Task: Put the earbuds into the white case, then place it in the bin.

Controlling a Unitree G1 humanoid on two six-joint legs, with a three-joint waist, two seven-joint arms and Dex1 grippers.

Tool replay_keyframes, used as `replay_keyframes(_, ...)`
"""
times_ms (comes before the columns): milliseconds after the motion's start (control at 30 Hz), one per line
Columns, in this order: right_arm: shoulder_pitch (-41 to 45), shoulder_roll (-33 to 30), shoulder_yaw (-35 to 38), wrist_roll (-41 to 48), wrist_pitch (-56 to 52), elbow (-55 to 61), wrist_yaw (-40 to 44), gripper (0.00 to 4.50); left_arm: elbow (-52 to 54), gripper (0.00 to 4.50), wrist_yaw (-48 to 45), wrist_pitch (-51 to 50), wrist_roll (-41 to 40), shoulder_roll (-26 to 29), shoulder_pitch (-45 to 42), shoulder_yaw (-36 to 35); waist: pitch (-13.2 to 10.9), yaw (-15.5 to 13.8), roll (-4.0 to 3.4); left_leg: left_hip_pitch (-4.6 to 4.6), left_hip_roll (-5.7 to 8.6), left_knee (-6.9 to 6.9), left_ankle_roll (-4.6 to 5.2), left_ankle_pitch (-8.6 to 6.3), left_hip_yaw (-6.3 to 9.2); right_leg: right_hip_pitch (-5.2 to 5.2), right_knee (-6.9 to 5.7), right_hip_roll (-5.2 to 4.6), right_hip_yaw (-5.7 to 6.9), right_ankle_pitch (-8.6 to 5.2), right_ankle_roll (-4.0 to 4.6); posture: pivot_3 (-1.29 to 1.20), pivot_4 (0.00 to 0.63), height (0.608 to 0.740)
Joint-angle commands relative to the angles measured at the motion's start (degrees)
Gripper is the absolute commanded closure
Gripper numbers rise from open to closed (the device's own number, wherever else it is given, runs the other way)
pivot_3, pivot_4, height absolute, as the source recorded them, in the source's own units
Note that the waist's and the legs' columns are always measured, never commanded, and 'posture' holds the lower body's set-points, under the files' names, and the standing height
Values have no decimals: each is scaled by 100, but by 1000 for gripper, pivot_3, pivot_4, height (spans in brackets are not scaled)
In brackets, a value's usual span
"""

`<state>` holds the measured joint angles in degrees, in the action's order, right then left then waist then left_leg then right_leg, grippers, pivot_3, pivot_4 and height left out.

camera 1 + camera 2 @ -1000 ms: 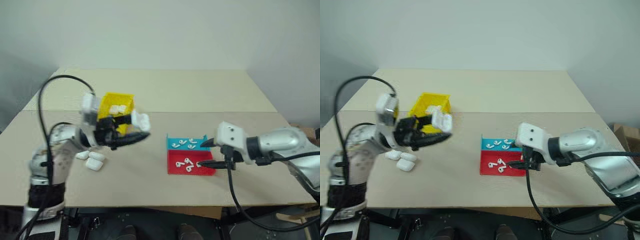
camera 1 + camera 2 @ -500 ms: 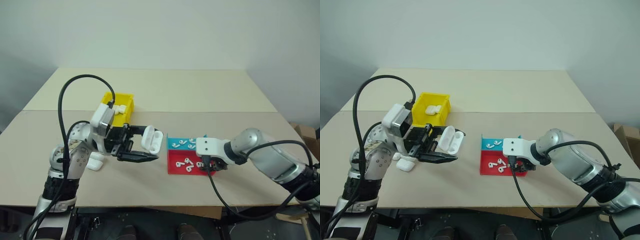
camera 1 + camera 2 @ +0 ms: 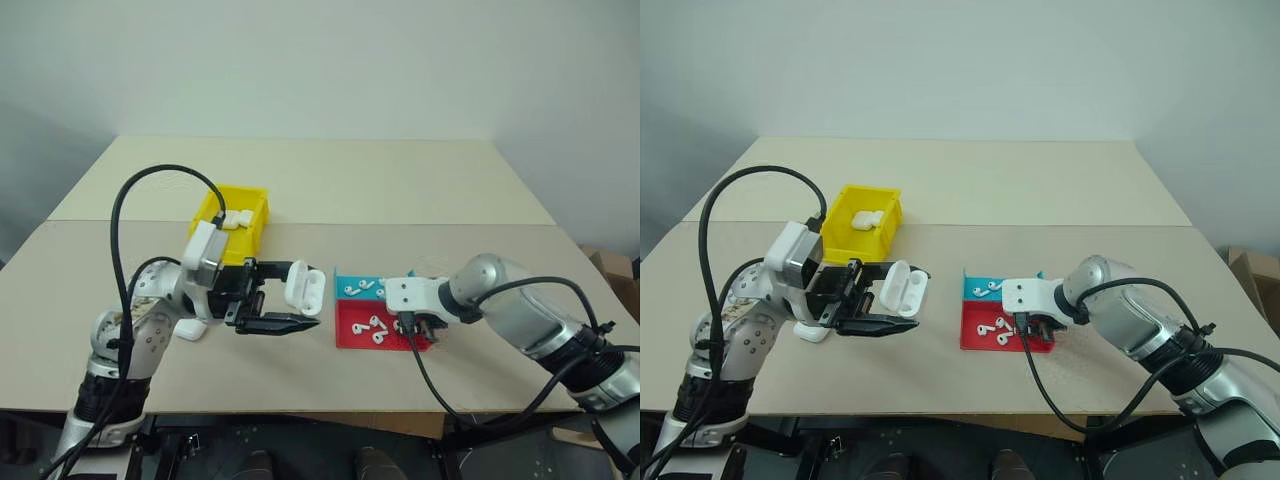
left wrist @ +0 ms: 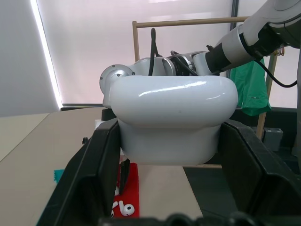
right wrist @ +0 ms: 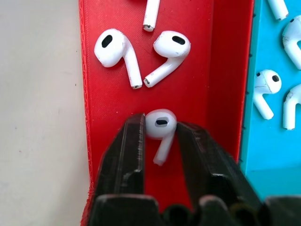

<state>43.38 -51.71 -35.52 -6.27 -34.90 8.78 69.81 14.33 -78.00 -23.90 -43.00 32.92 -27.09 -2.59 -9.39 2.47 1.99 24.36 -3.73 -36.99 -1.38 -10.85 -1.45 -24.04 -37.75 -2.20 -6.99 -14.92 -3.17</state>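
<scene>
The earbud [image 5: 160, 126] looks tiny, light and slippery, so pinch its round head. The right end effector [image 5: 160, 136] is nearly closed, grasping 1 earbud in the red tray [image 5: 197, 56]. The left end effector [image 4: 167, 155] is clenched on the open white case [image 4: 171, 117], held above the worktop [image 3: 400, 190].

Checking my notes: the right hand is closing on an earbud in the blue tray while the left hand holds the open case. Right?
Not quite: the earbud between the right hand's fingers lies in the red tray, as the right wrist view shows. The left hand does hold the open case.
</scene>
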Motion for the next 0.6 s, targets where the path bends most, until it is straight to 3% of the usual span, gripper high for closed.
replay_keyframes(33, -108, -17, 140, -100, 62, 121, 109, 3878, 165, 1708, 67, 6, -185, 49, -75, -143, 0, 0, 0, 0, 0, 0, 0, 0, 0, 1, 0, 0, 0, 0, 0, 0, 150, 740)
replay_keyframes(233, -197, 133, 849, 211, -538, 444, -87, 3878, 182, 1708, 130, -150, -329, 122, -114, -135, 0, 4, 0, 1, 0, 0, 0, 0, 0, 0, 0, 0, 0, 0, 0, 0, 150, 740)
replay_keyframes(333, -262, 435, 2245, 1217, -1622, 1090, -213, 3878, 206, 1708, 216, -358, -538, 147, -145, -173, -1, 5, 1, 3, 0, 1, 0, 0, 1, -3, -2, 0, 0, 0, 0, 0, 150, 740)
replay_keyframes(400, -392, 925, 3404, 1947, -2307, 1572, -511, 3878, 207, 1708, 327, -456, -560, 161, -191, -163, -1, 2, 1, 3, 0, 2, 0, 0, 3, -3, -3, 1, -1, 0, 0, 0, 150, 740)
replay_keyframes(467, -754, 1555, 4487, 2530, -2208, 2083, -918, 3878, 174, 1708, 504, -564, -611, 104, -272, -158, 1, -20, 3, 2, -1, 2, 0, 0, 13, 4, -1, 3, 7, 0, 0, 0, 150, 740)
replay_keyframes(600, -804, 3232, 6007, 3832, -2755, 2733, -2224, 3878, 15, 1708, 579, -621, -561, 1, -475, -40, 0, -34, 2, 2, 0, 2, -1, 0, 32, 23, 11, 3, 27, 0, 0, 0, 150, 740)
